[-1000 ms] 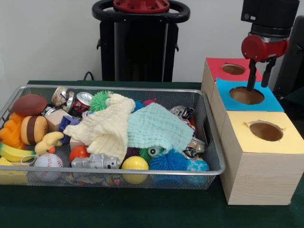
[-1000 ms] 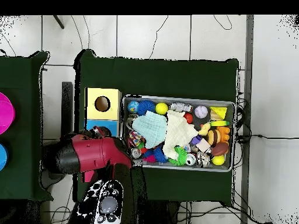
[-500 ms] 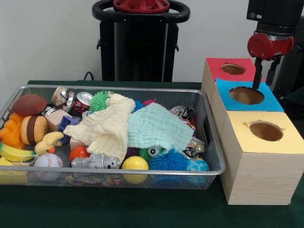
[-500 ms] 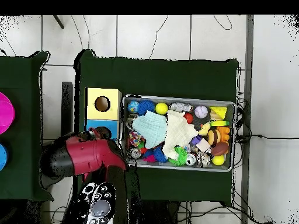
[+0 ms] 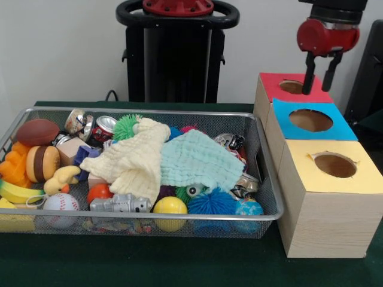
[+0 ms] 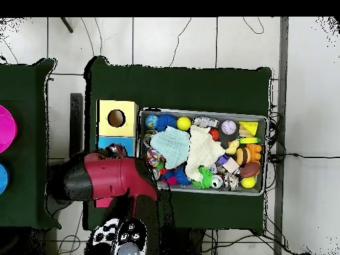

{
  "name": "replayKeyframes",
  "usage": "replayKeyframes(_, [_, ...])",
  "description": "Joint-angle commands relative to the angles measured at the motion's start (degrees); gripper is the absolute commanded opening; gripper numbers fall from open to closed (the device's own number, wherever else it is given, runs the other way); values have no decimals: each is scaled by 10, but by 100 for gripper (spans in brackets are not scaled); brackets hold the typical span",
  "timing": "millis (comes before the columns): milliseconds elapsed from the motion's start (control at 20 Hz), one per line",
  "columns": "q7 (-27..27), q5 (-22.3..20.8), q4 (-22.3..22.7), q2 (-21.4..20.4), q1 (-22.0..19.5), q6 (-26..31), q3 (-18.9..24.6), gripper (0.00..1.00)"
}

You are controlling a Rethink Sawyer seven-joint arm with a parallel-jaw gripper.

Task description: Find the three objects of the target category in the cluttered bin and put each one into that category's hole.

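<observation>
From where I stand, the green surface (image 5: 179, 263) carries a wire mesh bin (image 5: 270, 179) heaped with odds and ends. Just beside the bin is a row of three wooden boxes, each with a round hole in a coloured top: yellow (image 5: 359, 179), blue (image 5: 344, 128) and red (image 5: 272, 84).

Nothing tells me which category is wanted, so I can only weigh up the candidates, all of which lie in the bin.

- **Cloths:** The cream cloth (image 5: 134, 161) and the mint cloth (image 5: 194, 158) sprawl over the middle. They look light and limp. A pinch on a raised fold should lift them, though they would trail and may drag neighbours along.
- **Cans:** There are crushed cans at the far left (image 5: 105, 127) and along the right wall (image 5: 230, 142). I'd guess they are light, stiff and slick, best taken across a flattened side.
- **Spiky balls:** The blue spiky ball (image 5: 212, 202) and the green one (image 5: 125, 127) look soft and easy to grip.
- **Smooth balls:** The smooth yellow ball (image 5: 170, 206) and the baseball (image 5: 60, 202) could roll out of a pinch unless caught squarely across the middle.

More things may be buried under the cloths, which I can't see through.

The gripper (image 5: 317, 82) hangs above the blue box's hole, clear of the bin. Its two dark fingers are parted with nothing between them.
</observation>
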Motion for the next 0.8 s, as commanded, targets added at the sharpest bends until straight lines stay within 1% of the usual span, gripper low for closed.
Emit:
replayKeyframes(50, [11, -26, 5, -35, -78, 87, 9, 100])
replayKeyframes(300, [-41, -35, 7, -48, -145, 93, 51, 100])
replayKeyframes(350, [-60, -37, 4, -53, -166, 101, 60, 100])
replayKeyframes(400, [-67, -40, 4, -55, -175, 103, 66, 100])
replayKeyframes(450, [-84, -41, -2, -59, -194, 114, 72, 100])
replayKeyframes(500, [-88, -46, -3, -61, -202, 120, 77, 100])
replayKeyframes(550, [-102, -51, -11, -65, -222, 132, 82, 100])
replayKeyframes(600, [-105, -58, -13, -66, -229, 134, 83, 100])
replayKeyframes(650, [-118, -66, -19, -67, -248, 142, 87, 100])
replayKeyframes(750, [-130, -76, -17, -71, -273, 140, 95, 100])
replayKeyframes(800, [-133, -80, -9, -77, -283, 134, 100, 100])
